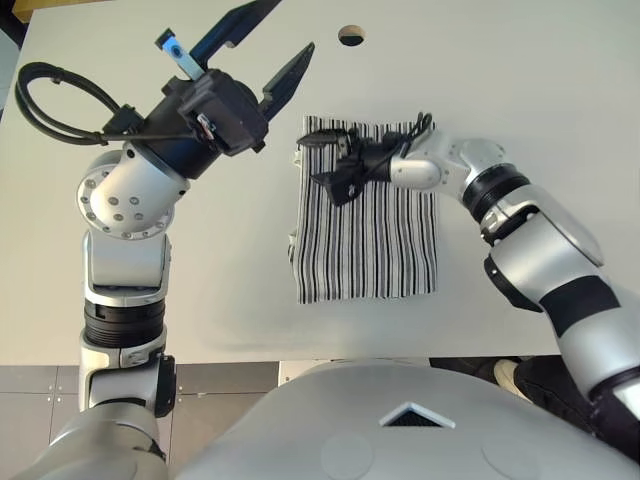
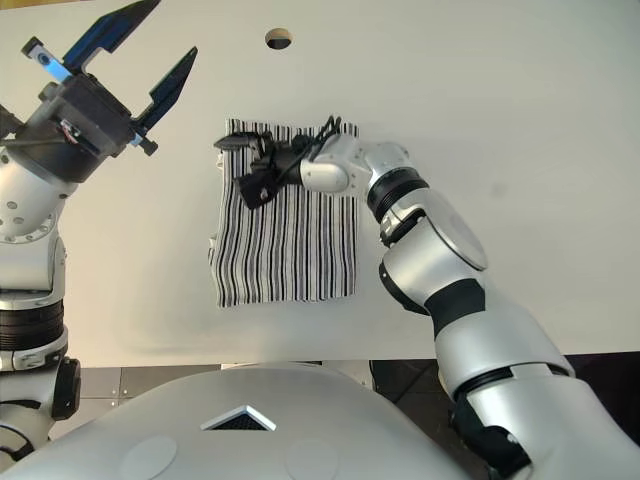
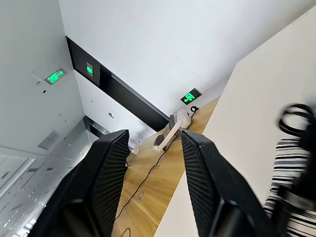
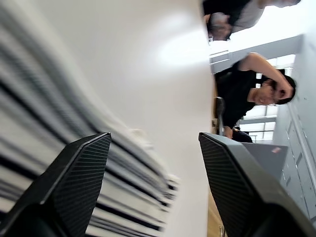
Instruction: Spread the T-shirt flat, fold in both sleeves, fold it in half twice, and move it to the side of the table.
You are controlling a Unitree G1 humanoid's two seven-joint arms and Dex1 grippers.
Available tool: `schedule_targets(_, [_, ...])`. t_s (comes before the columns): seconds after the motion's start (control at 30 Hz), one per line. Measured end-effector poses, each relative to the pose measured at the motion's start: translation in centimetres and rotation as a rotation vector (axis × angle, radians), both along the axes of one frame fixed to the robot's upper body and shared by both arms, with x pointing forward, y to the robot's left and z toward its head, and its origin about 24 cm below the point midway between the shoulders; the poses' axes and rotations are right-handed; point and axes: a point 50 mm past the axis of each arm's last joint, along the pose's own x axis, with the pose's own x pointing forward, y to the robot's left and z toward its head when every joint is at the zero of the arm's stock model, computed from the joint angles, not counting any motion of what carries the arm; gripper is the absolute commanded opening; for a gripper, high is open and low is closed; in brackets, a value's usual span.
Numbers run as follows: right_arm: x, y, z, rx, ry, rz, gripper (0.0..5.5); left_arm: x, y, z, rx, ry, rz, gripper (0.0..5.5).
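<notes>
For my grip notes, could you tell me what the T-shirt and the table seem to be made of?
T-shirt: soft matte cloth, probably knit; folded, with limp rumpled edges.
Table: hard smooth white board, perhaps laminate; even surface, no grain.

Open table (image 1: 540, 90) lies right of the T-shirt (image 1: 370, 250); the raised left pincer (image 1: 292, 27) overhangs the left.

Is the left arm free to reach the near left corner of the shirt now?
Probably yes: the left gripper is open over bare table beside the shirt; the right gripper sits at its far edge.
</notes>
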Motion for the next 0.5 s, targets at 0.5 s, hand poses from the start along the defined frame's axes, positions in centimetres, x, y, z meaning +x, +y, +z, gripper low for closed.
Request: schedule_targets(0.5, [-3.9, -17.3, 3.5, -0.290, 0.432, 0.049, 3.30, -9.2, 6.9, -10.0, 0.494, 0.544, -0.084, 1.95])
